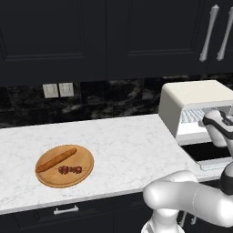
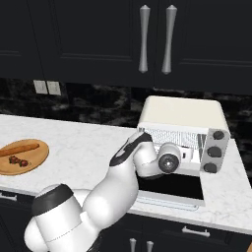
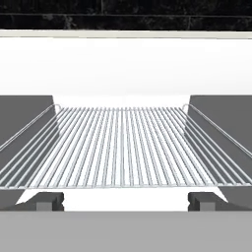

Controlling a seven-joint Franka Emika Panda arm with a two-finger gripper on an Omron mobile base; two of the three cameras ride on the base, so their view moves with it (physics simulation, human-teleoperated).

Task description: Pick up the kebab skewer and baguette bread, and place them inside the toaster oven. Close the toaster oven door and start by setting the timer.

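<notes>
Gripper (image 3: 122,201) gapes empty at the rack (image 3: 120,147), so I'd swing lower left toward the skewer (image 1: 70,170), descending squarely.

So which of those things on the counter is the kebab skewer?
Start at the white marble counter and look to its left end, far from the toaster oven, where a round wooden board lies. Two things rest on it: the kebab skewer is the shorter one, a thin stick with dark red chunks, lying nearer the counter's front edge than the plain orange-brown baguette.
</notes>
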